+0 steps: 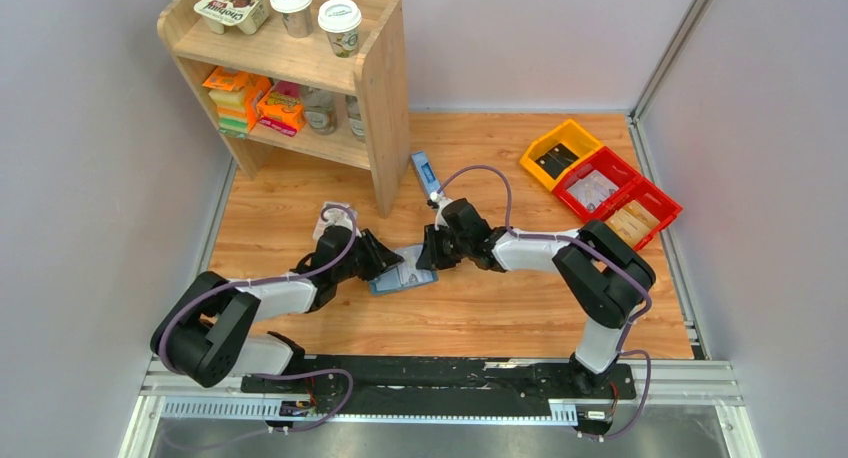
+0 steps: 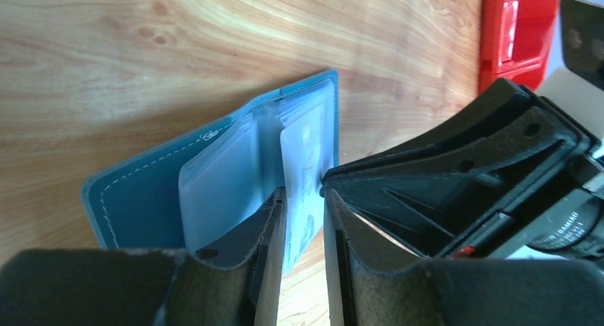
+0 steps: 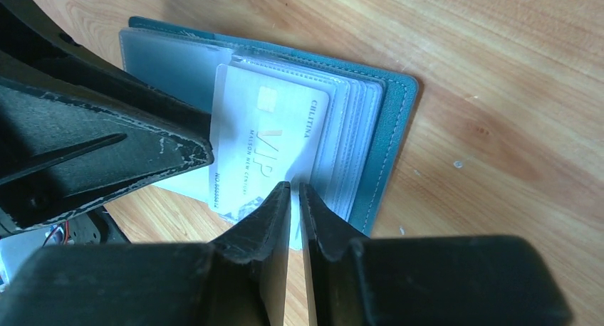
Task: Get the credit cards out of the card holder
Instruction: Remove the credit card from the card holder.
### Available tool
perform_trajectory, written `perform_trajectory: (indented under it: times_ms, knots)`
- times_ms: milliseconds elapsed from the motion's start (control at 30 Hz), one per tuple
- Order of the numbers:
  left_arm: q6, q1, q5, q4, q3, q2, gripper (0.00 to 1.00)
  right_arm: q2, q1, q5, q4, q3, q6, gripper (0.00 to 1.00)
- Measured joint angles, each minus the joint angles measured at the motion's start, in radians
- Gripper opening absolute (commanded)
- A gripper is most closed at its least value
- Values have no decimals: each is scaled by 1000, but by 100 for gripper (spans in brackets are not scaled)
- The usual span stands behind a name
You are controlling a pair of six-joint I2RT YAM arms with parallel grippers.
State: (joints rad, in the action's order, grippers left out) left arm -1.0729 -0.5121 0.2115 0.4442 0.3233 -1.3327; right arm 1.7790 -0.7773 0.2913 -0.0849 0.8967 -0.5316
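Card holder [image 1: 398,281] open on table [image 1: 500,318] between both arms, we see; left gripper [image 2: 303,192], jaws apart astride white card [image 3: 263,141]; right gripper [image 3: 294,187], pinched on clear pockets [image 3: 343,151] of card holder.

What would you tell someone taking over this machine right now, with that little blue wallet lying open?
Left tool: jaws apart, either side of the white VIP card; no clamp visible.
Right tool: jaws almost together at the open edge of the card holder, apparently pinching its clear sleeves.
Things: holder lies open on the table between both tools; VIP card sticks partway out of a sleeve.
Done: holder open, one card partly out; none fully removed in view.
To do: close on that card, draw it clear, then check the other sleeves; contents unclear.
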Motion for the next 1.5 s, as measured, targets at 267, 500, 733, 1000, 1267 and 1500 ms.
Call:
perform_trajectory:
  times_ms: [267,500,733,1000,1267,1500]
  knots:
    - [-16,11,56,138,-11,-57,27,2,20,17,-22,-10,-23,18]
    - [-31,11,108,221,-12,-136,30,9,26,33,-43,-16,-37,18]
    - [-51,11,151,286,-12,-205,30,31,29,53,-85,-16,-52,18]
    - [-104,19,154,353,-45,-228,21,55,42,79,-142,-24,-98,17]
    - [-112,36,142,274,-70,-136,20,91,48,111,-204,-27,-150,17]
    - [-115,43,121,194,-98,-35,17,112,48,130,-234,-24,-179,17]
